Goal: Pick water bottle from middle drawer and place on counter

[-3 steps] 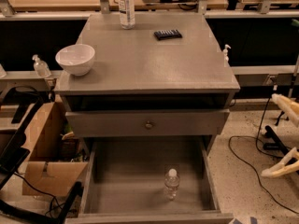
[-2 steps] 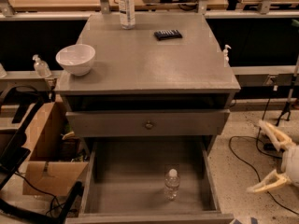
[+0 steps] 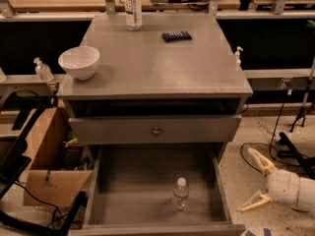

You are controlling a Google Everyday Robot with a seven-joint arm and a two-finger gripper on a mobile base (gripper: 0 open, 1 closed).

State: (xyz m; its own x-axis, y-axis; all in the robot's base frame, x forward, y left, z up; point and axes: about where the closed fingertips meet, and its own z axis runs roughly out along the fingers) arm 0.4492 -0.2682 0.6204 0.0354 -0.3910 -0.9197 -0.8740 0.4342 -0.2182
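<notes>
The water bottle stands upright near the front of the open middle drawer; its label cannot be read. The gripper hangs beside the drawer's right wall, fingers spread and empty.

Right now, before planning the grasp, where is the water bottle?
In the camera view, the water bottle stands upright in the open middle drawer, right of centre near its front; the open gripper is outside the drawer's right wall.

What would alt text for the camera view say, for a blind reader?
A small water bottle stands upright in the open middle drawer, with the gripper open at lower right, outside the drawer. The counter holds a white bowl and a larger bottle.
</notes>
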